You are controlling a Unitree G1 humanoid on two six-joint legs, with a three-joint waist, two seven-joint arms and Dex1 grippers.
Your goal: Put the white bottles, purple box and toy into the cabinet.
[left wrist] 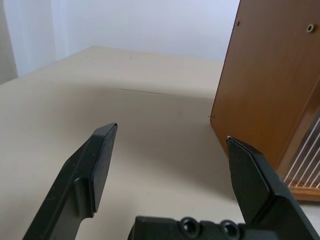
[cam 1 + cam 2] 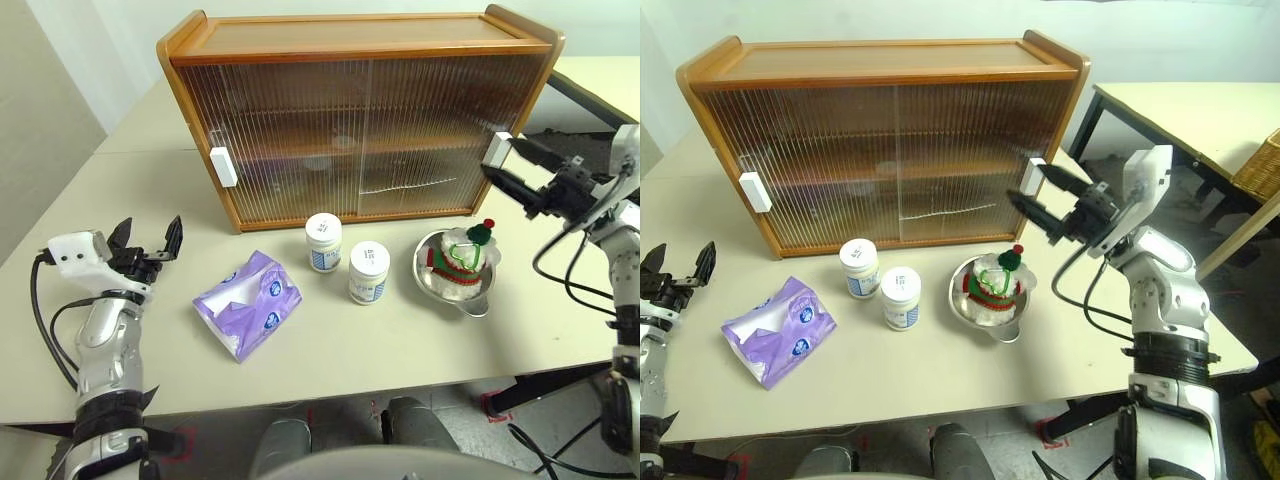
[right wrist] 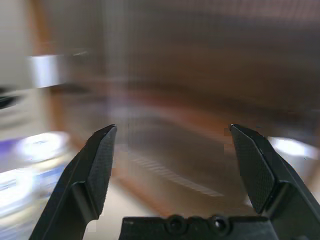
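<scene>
The cabinet (image 2: pixel 360 120) stands at the back of the table with both ribbed doors closed. Two white bottles (image 2: pixel 323 242) (image 2: pixel 368 273) stand side by side in front of it. Left of them lies the purple box (image 2: pixel 250 303). To their right, the toy (image 2: pixel 465 252) sits in a steel bowl (image 2: pixel 447 288). My right gripper (image 2: pixel 1028 184) is open, its tips right at the white handle (image 2: pixel 1033 175) on the cabinet's right door; contact cannot be told. My left gripper (image 2: pixel 148 238) hangs open and empty over the table's left side, well left of the purple box.
A second white handle (image 2: pixel 223 166) sits on the cabinet's left door. The left wrist view looks at the cabinet's wooden side (image 1: pixel 270 85) and bare tabletop (image 1: pixel 150 125). Another table (image 2: pixel 1180 110) and a wicker basket (image 2: pixel 1260 160) stand off to the right.
</scene>
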